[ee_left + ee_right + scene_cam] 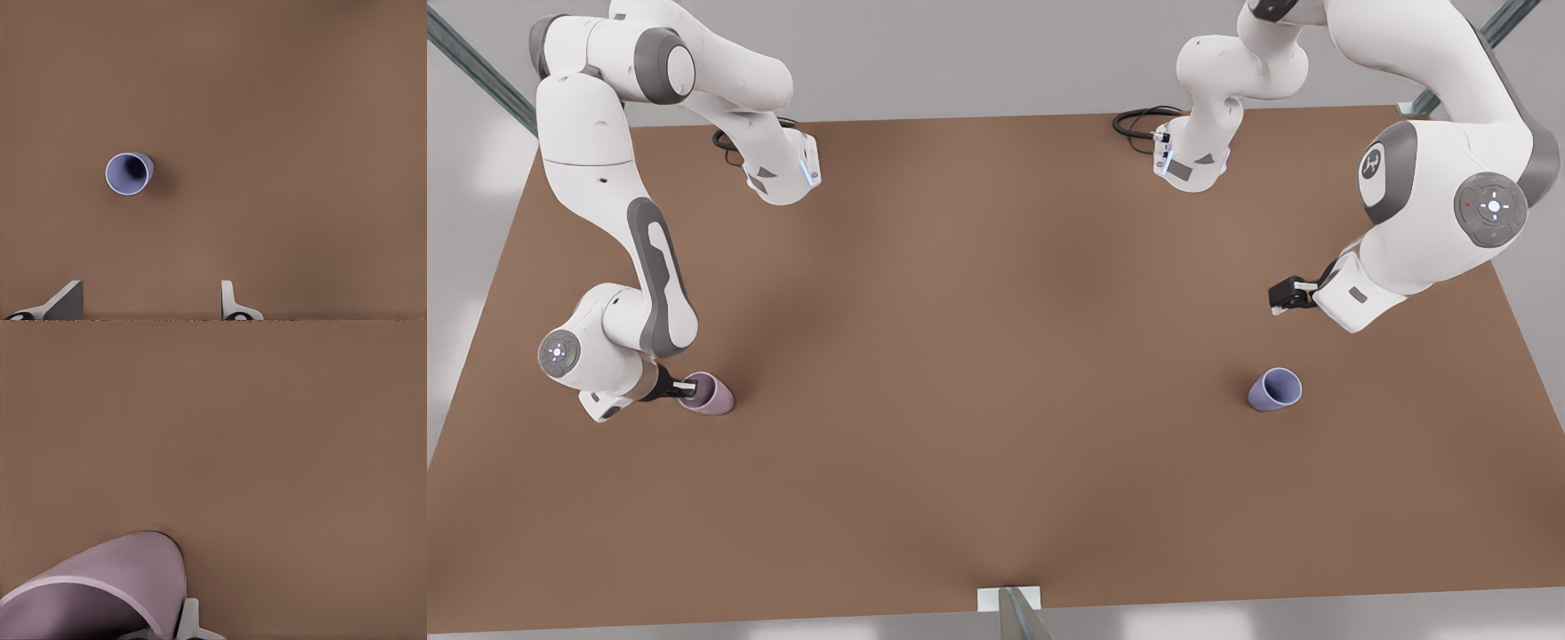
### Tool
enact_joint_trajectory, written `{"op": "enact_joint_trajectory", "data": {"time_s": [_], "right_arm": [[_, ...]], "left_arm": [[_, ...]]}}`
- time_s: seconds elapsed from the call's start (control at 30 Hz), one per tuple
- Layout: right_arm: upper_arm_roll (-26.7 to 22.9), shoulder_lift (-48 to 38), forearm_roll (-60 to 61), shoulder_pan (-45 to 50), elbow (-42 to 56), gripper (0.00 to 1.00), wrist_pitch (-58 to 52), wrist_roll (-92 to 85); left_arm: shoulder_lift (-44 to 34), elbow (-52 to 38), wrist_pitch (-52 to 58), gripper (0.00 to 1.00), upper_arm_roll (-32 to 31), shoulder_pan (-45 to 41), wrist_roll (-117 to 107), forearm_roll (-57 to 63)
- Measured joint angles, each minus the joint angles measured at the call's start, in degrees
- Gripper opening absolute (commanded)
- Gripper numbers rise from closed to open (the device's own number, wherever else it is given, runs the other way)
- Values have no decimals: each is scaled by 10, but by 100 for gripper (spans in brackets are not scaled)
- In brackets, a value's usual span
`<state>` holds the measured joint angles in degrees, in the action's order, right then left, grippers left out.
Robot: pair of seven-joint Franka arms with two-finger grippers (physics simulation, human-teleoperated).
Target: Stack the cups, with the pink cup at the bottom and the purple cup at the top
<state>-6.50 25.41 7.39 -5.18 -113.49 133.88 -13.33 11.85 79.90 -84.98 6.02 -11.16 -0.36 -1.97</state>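
Brown table (pixel 996 356) is carrying everything, both arms reaching in from its far edge. The arm on the front view's left is bending down low near the table's left edge; that is the right arm. The arm on the front view's right is hanging higher, near the right edge; that is the left arm.

Pink cup (pixel 710 394) is standing upright near the table's left edge, toward the near side. Right gripper (pixel 687 388) is sitting at the cup's rim, one finger (pixel 189 620) showing just outside the wall in the right wrist view, the pink cup (pixel 100 593) rising right against it. Fingers are straddling the wall, but cannot tell if they are pressing it or parted.

Purple cup (pixel 1275 389) is standing upright near the right edge, well apart from the pink one, mouth open upward. Left gripper (pixel 1288 296) is hovering above the table, off to the cup's far side, not touching it. In the left wrist view the purple cup (pixel 129 173) is lying well ahead of the fingertips (pixel 228 300), which are spread wide, nothing between them.
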Motion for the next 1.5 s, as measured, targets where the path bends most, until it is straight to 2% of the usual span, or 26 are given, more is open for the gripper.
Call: {"op": "enact_joint_trajectory", "data": {"time_s": [0.17,0.43,0.83,1.1,1.27,1.43,1.47,1.5], "right_arm": [[0,-48,0,19,5,21,-11,-4],[-1,-61,-1,175,47,21,-56,3],[7,29,0,413,171,21,-73,156],[12,111,0,500,258,21,-75,304],[16,139,-1,516,267,21,-69,380],[16,152,-1,518,266,21,-62,437],[16,154,-1,518,265,25,-61,447],[16,155,-1,518,265,100,-60,457]], "left_arm": [[1,0,1,100,0,0,0,0],[0,0,1,100,-1,0,-1,0],[1,0,1,100,-1,-1,-2,1],[4,3,2,100,0,-2,-3,2],[63,12,-33,100,5,9,-2,14],[150,20,-140,100,3,89,8,14],[168,20,-161,100,3,109,13,11],[186,18,-181,100,3,126,18,9]]}}
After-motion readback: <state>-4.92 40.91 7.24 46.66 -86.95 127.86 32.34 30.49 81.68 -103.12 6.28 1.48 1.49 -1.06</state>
